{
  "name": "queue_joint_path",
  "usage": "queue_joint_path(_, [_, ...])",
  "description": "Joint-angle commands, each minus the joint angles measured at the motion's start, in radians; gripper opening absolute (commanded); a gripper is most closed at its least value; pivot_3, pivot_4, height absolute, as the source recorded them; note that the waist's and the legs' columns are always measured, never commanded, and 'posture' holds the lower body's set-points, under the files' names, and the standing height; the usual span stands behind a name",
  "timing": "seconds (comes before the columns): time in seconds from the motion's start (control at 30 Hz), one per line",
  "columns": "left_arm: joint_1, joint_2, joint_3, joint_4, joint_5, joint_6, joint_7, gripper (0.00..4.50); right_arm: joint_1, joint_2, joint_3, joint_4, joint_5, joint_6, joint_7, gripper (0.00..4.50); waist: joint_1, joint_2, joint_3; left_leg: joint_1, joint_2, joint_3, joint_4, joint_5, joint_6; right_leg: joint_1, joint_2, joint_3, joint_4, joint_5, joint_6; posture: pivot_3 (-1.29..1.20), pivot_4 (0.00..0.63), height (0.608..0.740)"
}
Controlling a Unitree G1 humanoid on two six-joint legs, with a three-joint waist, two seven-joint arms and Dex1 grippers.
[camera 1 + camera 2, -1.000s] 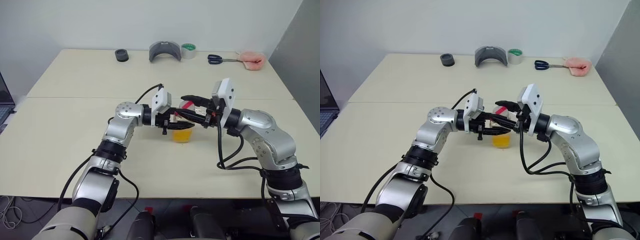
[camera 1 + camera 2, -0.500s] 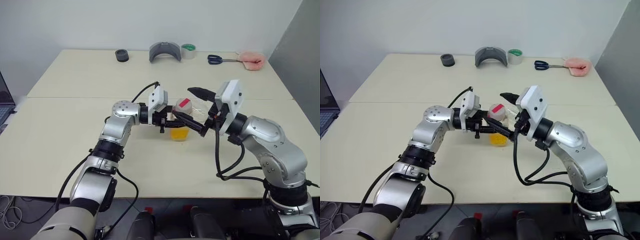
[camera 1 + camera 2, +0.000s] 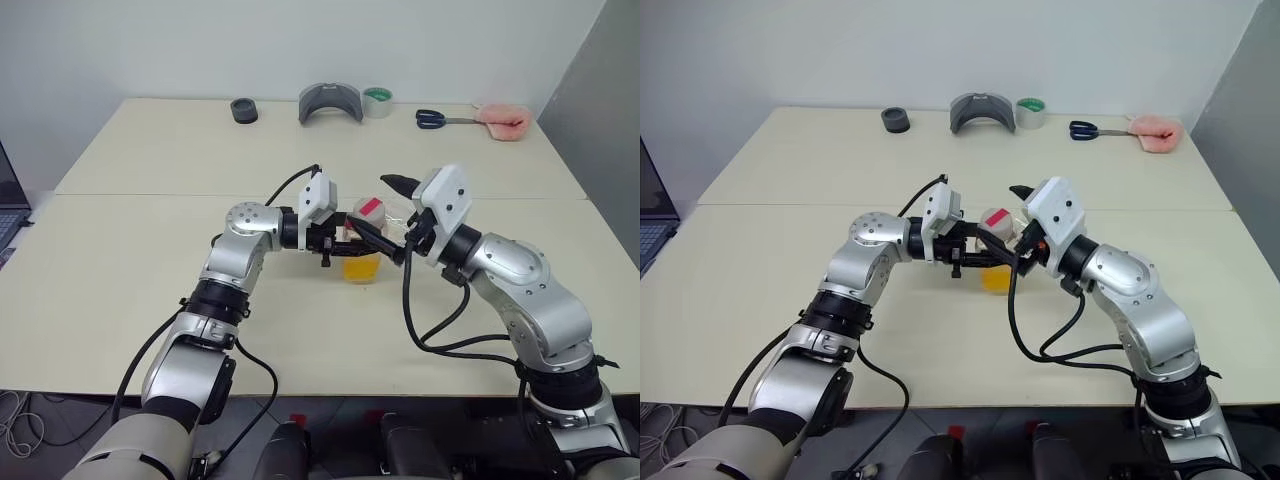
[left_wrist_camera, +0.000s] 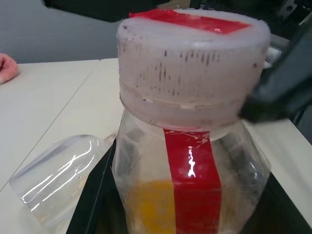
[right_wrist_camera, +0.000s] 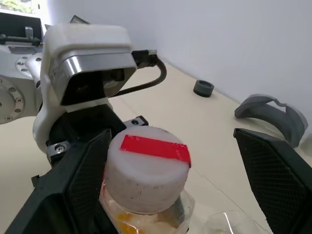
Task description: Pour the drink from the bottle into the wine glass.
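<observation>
My left gripper is shut on the bottle and holds it upright just above the table, near its middle. A white cap with a red strip sits on the bottle, and the orange-yellow drink fills its lower part. From the right, my right gripper stands open, with one black finger on each side of the cap and a gap to it. The clear wine glass lies just beyond the bottle and looks tipped on its side.
Along the far edge of the table are a black ring, a grey curved piece, a tape roll, scissors and a pink object. A laptop corner shows at the left.
My right gripper has opened wide from around the cap and turned a little, staying beside the cap. The left gripper and the bottle have stayed put.
</observation>
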Motion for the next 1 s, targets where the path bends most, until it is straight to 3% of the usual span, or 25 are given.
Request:
queue_joint_path(0.03, [-0.001,-0.002,0.021,-0.058,-0.024,-0.004,0.005,1.80,-0.006,0.010,-0.049,-0.046,0.029,-0.002,-0.011,4.28,0.000,0.000,0.000,0.000,0.000,0.000,0.000,0.000,0.000,0.000,0.000,0.000,0.000,0.000,0.000,0.00,0.150,0.740])
queue_joint_path(1.0, [0.016,0.000,0.019,-0.093,-0.025,0.024,0.010,1.80,0.060,-0.087,-0.115,-0.105,0.024,0.054,-0.027,4.28,0.000,0.000,0.000,0.000,0.000,0.000,0.000,0.000,0.000,0.000,0.000,0.000,0.000,0.000,0.000,0.00,0.150,0.740])
